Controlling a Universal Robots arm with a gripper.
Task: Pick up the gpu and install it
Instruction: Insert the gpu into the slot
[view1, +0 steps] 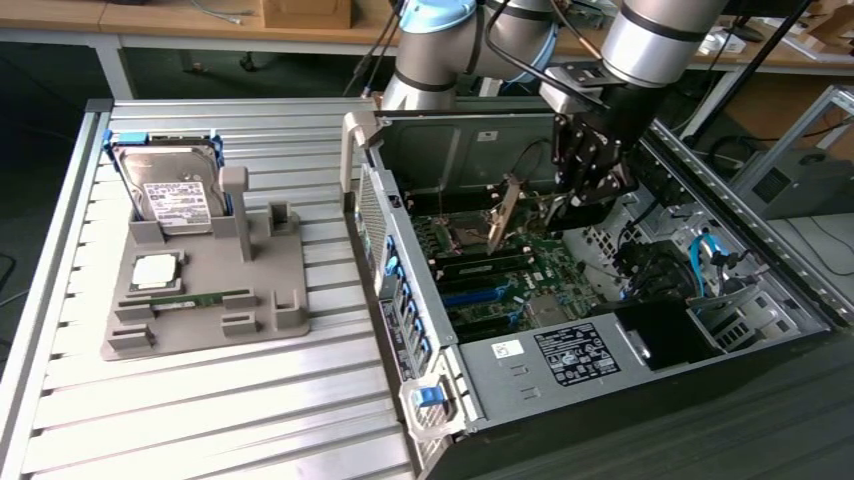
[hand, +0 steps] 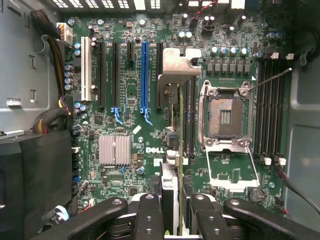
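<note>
My gripper (view1: 577, 205) reaches down into the open computer case (view1: 400, 260) and is shut on the gpu (view1: 502, 215), a thin card held on edge above the motherboard (view1: 534, 285). In the wrist view the gpu (hand: 170, 182) runs edge-on from between my black fingers (hand: 150, 212) out to its silver end bracket (hand: 177, 67). It hangs over the black slots beside the blue slot (hand: 145, 75), between that slot and the empty CPU socket (hand: 225, 112). Whether the card's edge touches a slot I cannot tell.
On the slatted table at the exterior view's left, a grey fixture (view1: 274, 300) carries a silver hard drive (view1: 174, 195), a processor chip (view1: 154, 270) and a green memory stick (view1: 187, 298). Case walls, cables (view1: 707, 255) and a silver heatsink (hand: 114, 149) surround the card.
</note>
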